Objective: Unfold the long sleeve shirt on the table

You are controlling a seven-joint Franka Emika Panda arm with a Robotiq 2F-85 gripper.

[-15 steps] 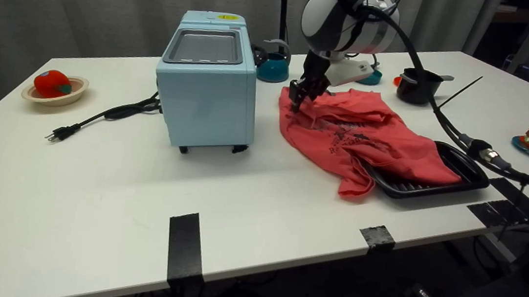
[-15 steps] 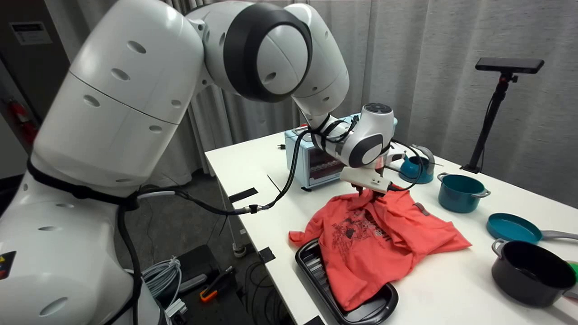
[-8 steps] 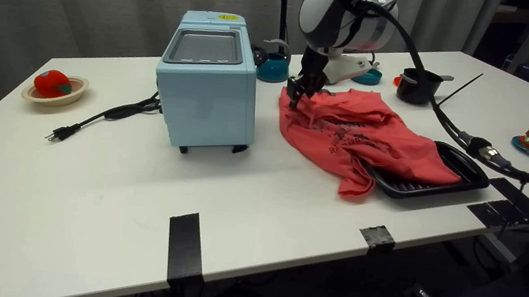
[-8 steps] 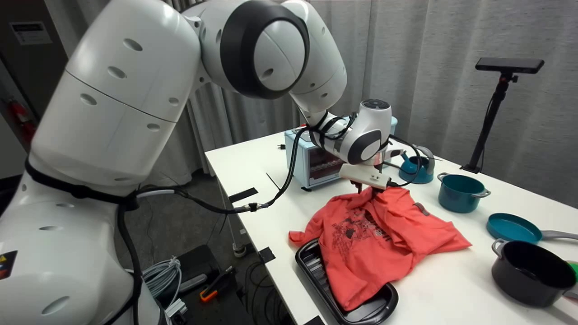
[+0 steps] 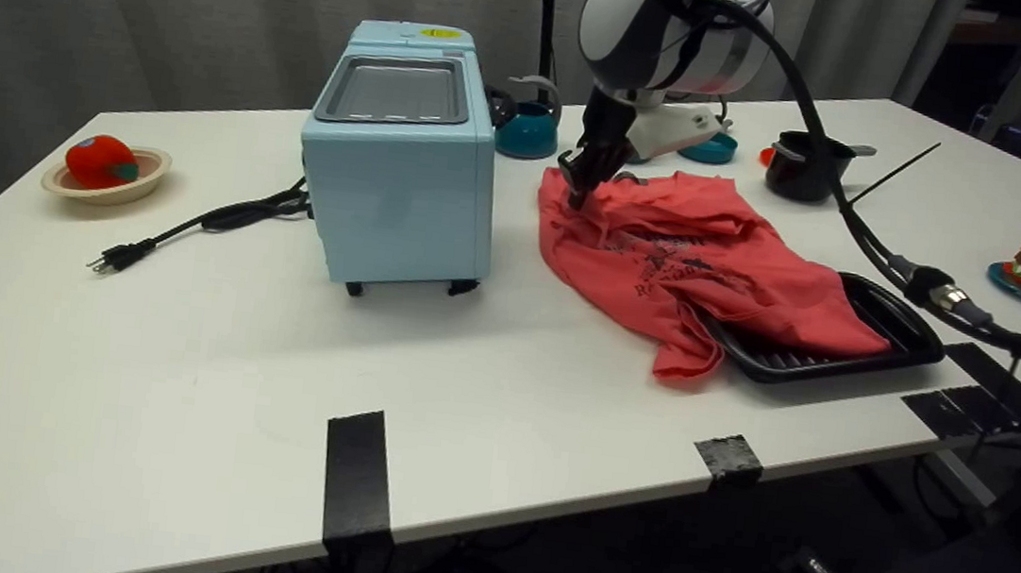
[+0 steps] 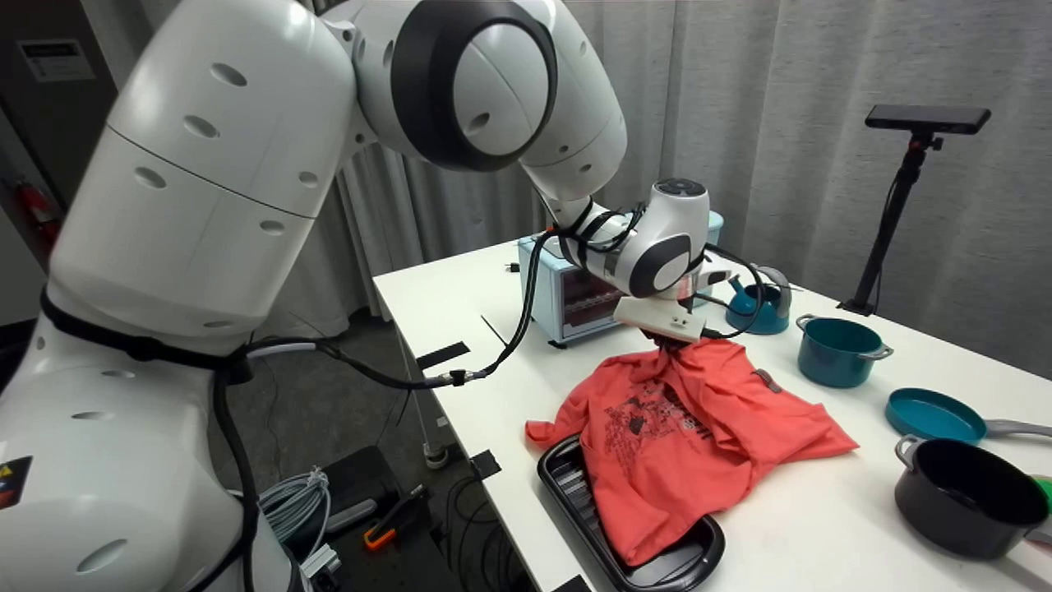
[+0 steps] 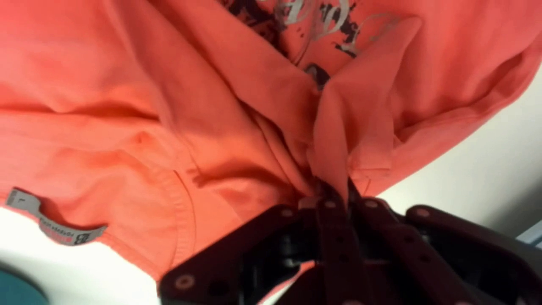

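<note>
The coral-red long sleeve shirt point(image 5: 710, 284) lies rumpled on the white table point(image 5: 226, 371), its dark chest print partly covered by folds. It also shows in an exterior view point(image 6: 715, 452), with one part draped over a black tray. My gripper point(image 5: 575, 200) points down at the shirt's far end, near the blue appliance; it also shows in an exterior view point(image 6: 670, 344). In the wrist view, the jaws point(image 7: 342, 192) are shut with a fold of the shirt point(image 7: 237, 118) pinched between them. The collar and grey label lie left of the jaws. The fingertips' ends are hidden in cloth.
The black tray point(image 5: 938, 352) lies partly under the shirt near the table edge. The light-blue appliance point(image 5: 401, 204) stands beside the gripper. A teal kettle point(image 6: 760, 308), teal pot point(image 6: 834, 362), teal pan point(image 6: 933, 415) and black pot point(image 6: 970, 501) stand along the far side.
The gripper's fingers have come together on the shirt's fabric. The arm has shifted slightly. The shirt lies almost the same as before.
</note>
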